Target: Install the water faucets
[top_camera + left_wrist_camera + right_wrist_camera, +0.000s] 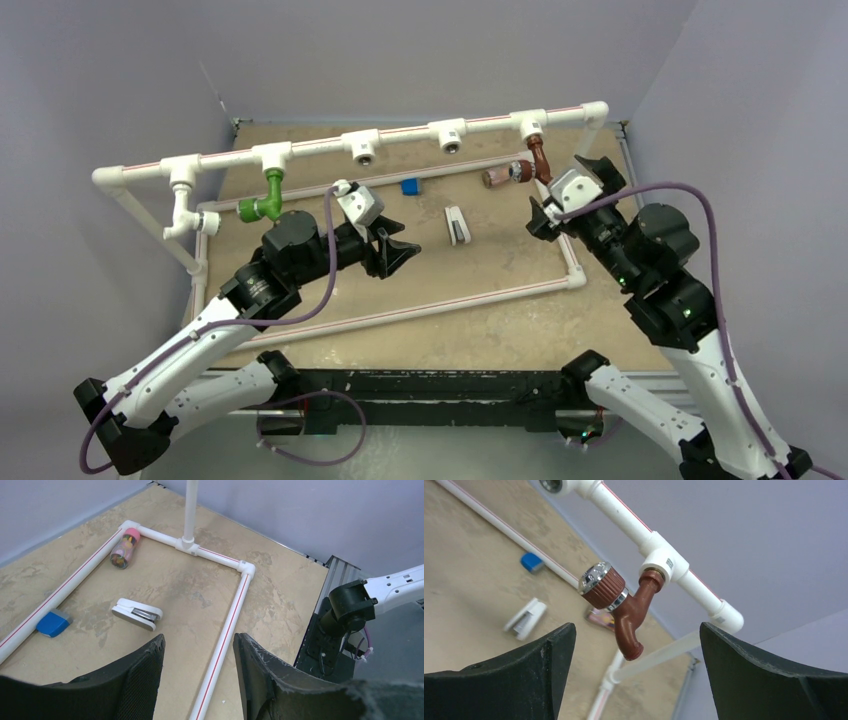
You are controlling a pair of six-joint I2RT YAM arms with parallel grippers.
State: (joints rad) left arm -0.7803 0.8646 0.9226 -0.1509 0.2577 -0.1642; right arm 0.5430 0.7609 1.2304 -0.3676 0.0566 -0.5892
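Three water faucets hang from the T-fittings of the raised white pipe (400,137). The reddish-brown faucet (540,158) (629,610) is at the right end, the green faucet (268,197) left of centre and the white faucet (183,210) at the far left. My right gripper (558,183) (636,627) is open just below the reddish-brown faucet. Its spout lies ahead of the wide jaws and touches neither. My left gripper (395,250) (198,642) hangs open and empty over the board, high above its middle.
On the board lie a blue block (409,186) (52,623), a white stapler-like clip (456,224) (137,614) and a pink-capped cylinder (500,176) (125,547). Two bare T-fittings (362,146) (450,134) face forward. Walls close in on three sides.
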